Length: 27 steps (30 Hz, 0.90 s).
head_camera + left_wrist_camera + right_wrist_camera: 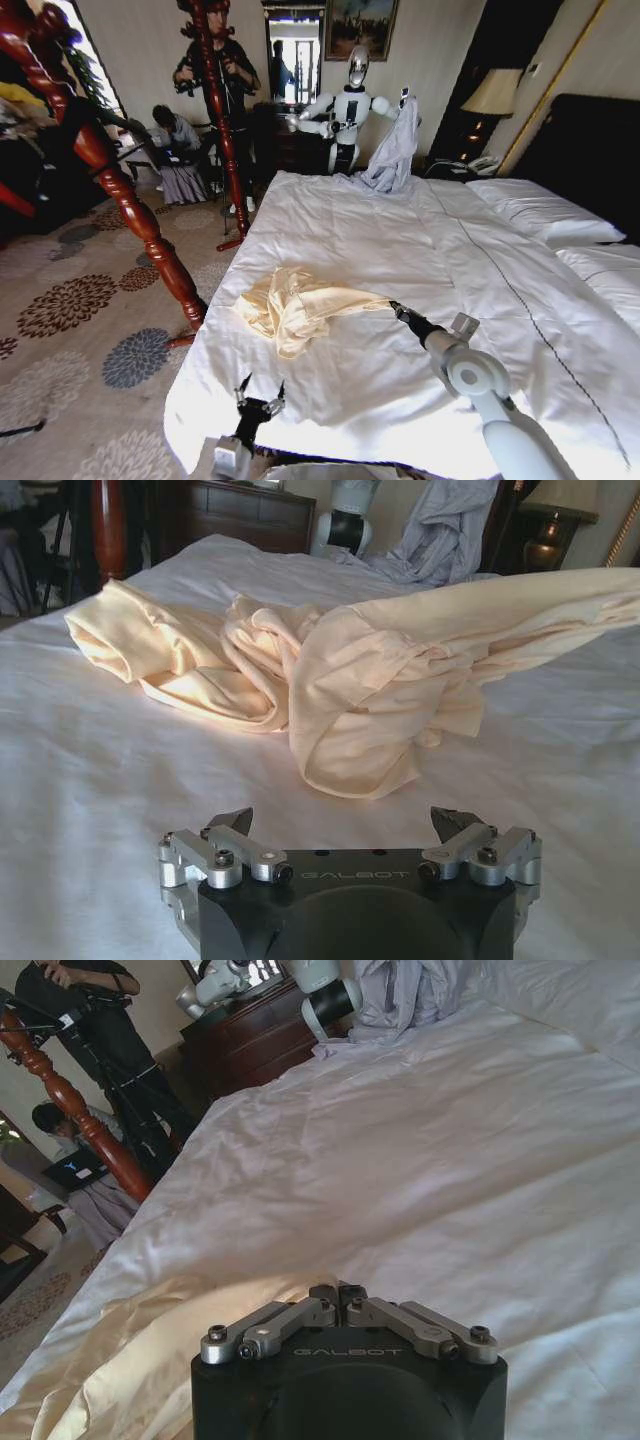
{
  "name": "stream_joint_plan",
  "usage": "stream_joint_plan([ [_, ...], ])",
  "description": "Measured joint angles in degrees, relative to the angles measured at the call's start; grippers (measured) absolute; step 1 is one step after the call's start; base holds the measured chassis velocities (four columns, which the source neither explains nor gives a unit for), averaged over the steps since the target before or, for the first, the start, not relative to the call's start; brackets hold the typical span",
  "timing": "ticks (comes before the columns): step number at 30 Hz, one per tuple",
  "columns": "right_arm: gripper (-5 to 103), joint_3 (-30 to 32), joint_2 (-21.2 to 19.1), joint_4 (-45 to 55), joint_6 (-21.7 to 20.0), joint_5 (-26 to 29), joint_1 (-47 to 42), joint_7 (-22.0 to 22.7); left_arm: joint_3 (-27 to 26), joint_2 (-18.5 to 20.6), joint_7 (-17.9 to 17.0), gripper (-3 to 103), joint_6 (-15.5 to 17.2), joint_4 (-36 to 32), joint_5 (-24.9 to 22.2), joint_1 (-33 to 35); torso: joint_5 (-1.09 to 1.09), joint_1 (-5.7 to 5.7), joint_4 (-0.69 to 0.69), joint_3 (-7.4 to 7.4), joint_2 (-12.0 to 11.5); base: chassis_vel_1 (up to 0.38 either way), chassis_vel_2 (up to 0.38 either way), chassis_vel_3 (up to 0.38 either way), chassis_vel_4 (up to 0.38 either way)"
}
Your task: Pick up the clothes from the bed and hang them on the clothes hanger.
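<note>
Right gripper pinches the clothes; left gripper hovers spread.

floral carpet, red carved wooden post — lamp, framed painting, cream walls.

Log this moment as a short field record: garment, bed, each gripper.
garment: the clothes, cream-yellow, bunched on the bed, one end drawn out toward the right gripper
bed: white duvet, garment near its foot end
right gripper: shut on the garment's drawn-out end
left gripper: open, low over the duvet, short of the garment
</note>
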Motion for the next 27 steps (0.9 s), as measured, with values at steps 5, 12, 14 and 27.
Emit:
stream_joint_plan([
  [5,1,0.55,-0.09,0.21,-0.3,-0.14,-1.05,0.22,3.42,-0.81,-1.84,99,2.02,1.87,-9.29,-5.53,0.02,0.0,0.01,0.0,0.0,0.0,0.0,0.0,0.0],
  [12,1,1.62,-1.17,-0.27,-0.38,0.54,-1.15,0.28,5.28,-1.83,-2.57,99,1.93,6.83,-9.47,-11.55,0.01,0.0,0.02,0.0,0.0,0.0,0.0,0.0,0.0],
  [14,1,1.67,-1.2,-0.31,-0.39,0.55,-1.16,0.28,5.53,-2.1,-2.64,99,1.89,7.45,-9.49,-12.62,0.01,-0.01,0.02,0.0,0.0,0.0,0.0,0.0,0.0],
  [27,1,1.75,-0.74,-0.29,-0.5,0.17,-1.42,0.31,7.08,-4.38,-3.32,72,2.76,10.73,-9.88,-17.74,0.01,-0.01,0.02,0.0,0.01,0.0,0.0,0.0,0.0],
])
